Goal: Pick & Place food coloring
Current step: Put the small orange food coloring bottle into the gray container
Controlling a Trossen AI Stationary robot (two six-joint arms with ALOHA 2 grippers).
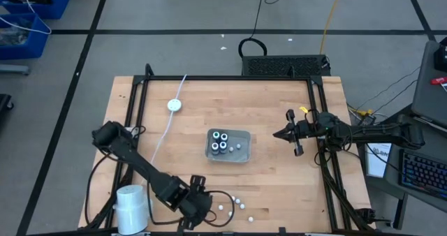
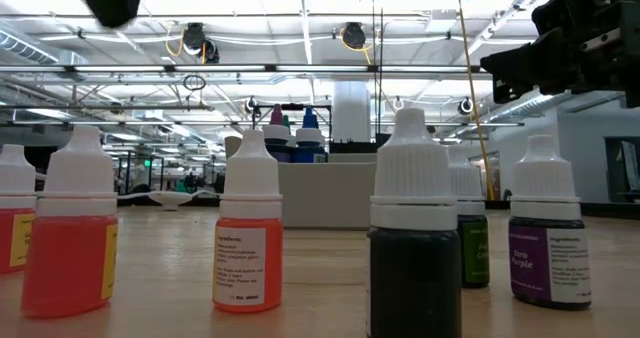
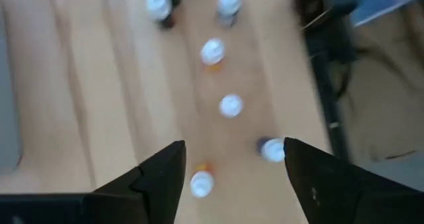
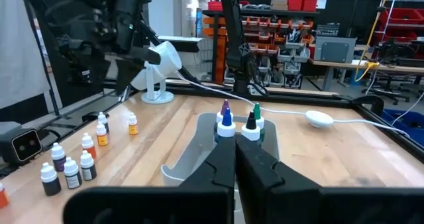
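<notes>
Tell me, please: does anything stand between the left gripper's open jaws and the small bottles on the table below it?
Nothing visible does. The left gripper hangs open over the loose bottles, with only bare table around them.

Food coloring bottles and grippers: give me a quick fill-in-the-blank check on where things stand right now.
1. The grey tray near the table's middle holds ____ bottles with colored caps.
2. The left gripper hangs over the loose white-capped bottles with its fingers ____.
3. The right gripper waits beside the tray with its fingers ____.
4. A white ____ stands by the left arm at the table's near edge.

Missing words: four; open; shut; cup
</notes>
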